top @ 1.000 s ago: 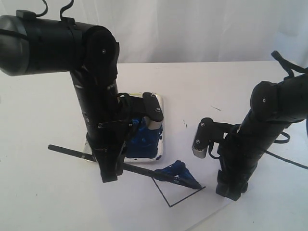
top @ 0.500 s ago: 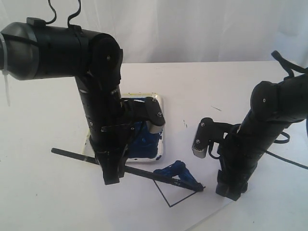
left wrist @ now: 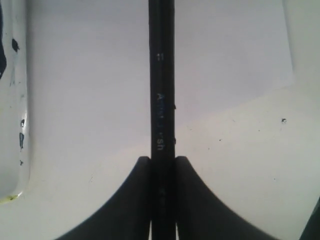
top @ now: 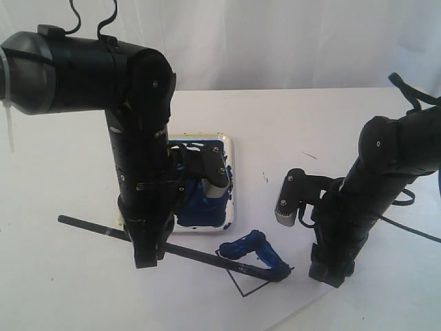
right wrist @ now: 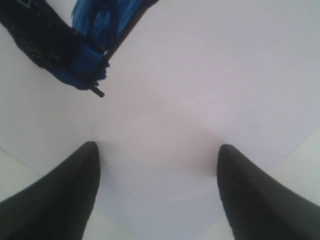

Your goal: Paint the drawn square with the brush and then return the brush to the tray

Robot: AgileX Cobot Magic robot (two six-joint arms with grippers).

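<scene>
My left gripper [top: 146,258] is shut on the brush [top: 200,256], a long black stick lying low and slanted over the paper. In the left wrist view the shaft [left wrist: 161,75] runs straight out from between the fingertips of this gripper [left wrist: 162,159]. The blue bristle tip [top: 279,274] rests at the right side of the drawn square [top: 248,280], whose upper part carries a blue smear [top: 251,243]. The tray [top: 231,179], smeared blue, lies behind my left arm. My right gripper [top: 324,272] stands open just right of the square, empty. In its wrist view [right wrist: 157,147] the blue tip [right wrist: 85,70] lies ahead.
The white paper sheet [top: 296,296] lies on the white table, its edge close under my right arm. The tray's rim [left wrist: 12,100] shows beside the brush in the left wrist view. A white curtain hangs behind the table.
My left arm has shifted left and nearer the front edge, pulling the brush back; the tip has slid along the square's right side and the blue smear has grown. The right arm has not moved.
</scene>
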